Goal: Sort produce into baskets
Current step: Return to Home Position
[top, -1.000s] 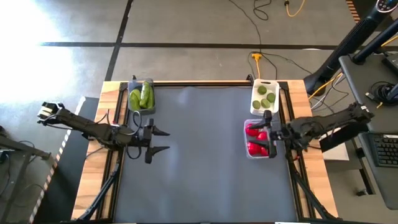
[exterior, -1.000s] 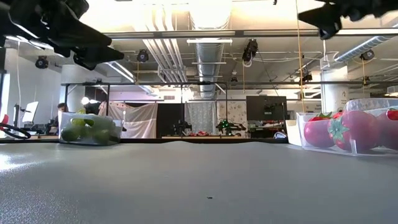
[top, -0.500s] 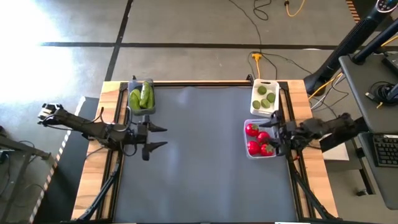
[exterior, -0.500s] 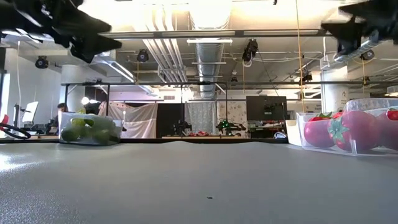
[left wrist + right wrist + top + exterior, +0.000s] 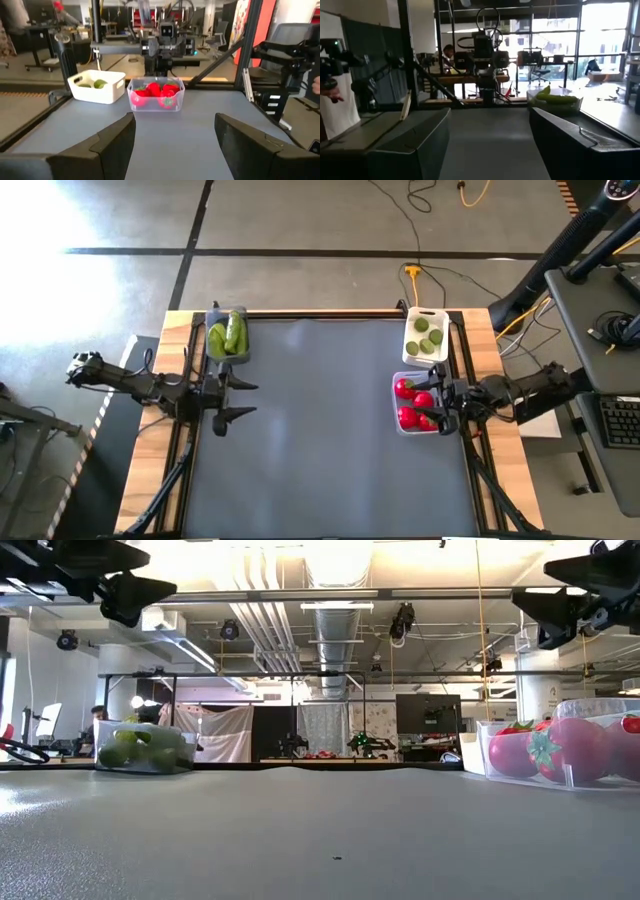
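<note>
The step in hand is the return of both arms to their rest pose. We judge the sorting itself complete: all the produce we can see lies in a bin.

**Produce and bins**
- The cucumbers (image 5: 236, 333) lie in the dark grey bin (image 5: 228, 359) at the far left corner of the desk (image 5: 320, 450).
- The limes (image 5: 423, 326) lie in the white bin (image 5: 425, 313) at the far right corner.
- The tomatoes (image 5: 405, 389) lie in the clear bin (image 5: 395, 406), just on the near side of the white bin.

**End effectors**
- The left end effector (image 5: 243, 399) hangs at the desk's left edge, near the dark grey bin on its near side. Its fingers are apart and hold nothing.
- The right end effector (image 5: 434, 404) hangs over the right-hand part of the clear bin, above the tomatoes. Its fingers are apart and hold nothing.
- The low view shows both arms raised well clear of the desk surface.

**How to do the step well**
1. Keep each end effector empty, with its fingers spread.
2. Draw the right arm back towards its own side at its present height. Do not let it dip, because the clear bin and the tomatoes sit directly beneath it.
3. Withdraw the left arm outward, away from the dark grey bin, so that no finger catches the rim.
4. Move both arms slowly, so that no bin is jolted.
</note>
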`<action>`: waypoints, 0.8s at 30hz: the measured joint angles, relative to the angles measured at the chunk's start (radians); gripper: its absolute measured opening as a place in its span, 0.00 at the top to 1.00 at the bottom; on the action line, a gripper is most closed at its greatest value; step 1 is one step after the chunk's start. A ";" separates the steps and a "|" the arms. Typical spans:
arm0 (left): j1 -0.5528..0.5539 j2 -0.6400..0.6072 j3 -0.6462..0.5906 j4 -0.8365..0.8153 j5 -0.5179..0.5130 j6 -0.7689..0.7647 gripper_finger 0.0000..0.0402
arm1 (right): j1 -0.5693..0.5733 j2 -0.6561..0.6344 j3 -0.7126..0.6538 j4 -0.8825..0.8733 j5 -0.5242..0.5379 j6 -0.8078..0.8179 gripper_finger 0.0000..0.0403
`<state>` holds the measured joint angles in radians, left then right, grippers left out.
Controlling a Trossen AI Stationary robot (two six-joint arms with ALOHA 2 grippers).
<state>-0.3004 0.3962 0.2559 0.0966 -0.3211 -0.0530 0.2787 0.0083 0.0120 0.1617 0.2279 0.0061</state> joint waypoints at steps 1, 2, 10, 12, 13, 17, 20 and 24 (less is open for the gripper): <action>0.000 -0.016 -0.005 0.000 0.005 0.010 0.37 | 0.000 0.003 0.000 0.000 0.000 -0.008 0.35; 0.000 -0.031 -0.011 -0.001 0.015 0.018 0.37 | 0.000 0.006 0.000 0.000 0.000 -0.016 0.35; 0.000 -0.185 -0.086 -0.002 0.121 0.045 0.37 | 0.000 0.013 0.000 -0.001 0.008 -0.015 0.38; 0.000 -0.235 -0.112 -0.019 0.126 0.045 0.37 | 0.000 0.014 0.000 -0.005 0.008 -0.028 0.38; 0.000 -0.262 -0.124 -0.028 0.126 0.045 0.37 | 0.000 0.014 0.000 -0.006 0.008 -0.030 0.37; 0.000 -0.373 -0.176 -0.037 0.148 0.054 0.37 | 0.000 0.014 0.000 -0.006 0.008 0.000 0.36; 0.000 -0.396 -0.219 0.048 0.180 0.070 0.37 | 0.000 0.014 0.000 -0.007 0.008 0.032 0.35; 0.005 -0.389 -0.245 0.117 0.140 0.101 0.37 | 0.000 0.013 -0.001 -0.017 0.007 0.068 0.34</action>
<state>-0.2958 0.0070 0.0111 0.2134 -0.1809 0.0476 0.2787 0.0208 0.0113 0.1448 0.2352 0.0739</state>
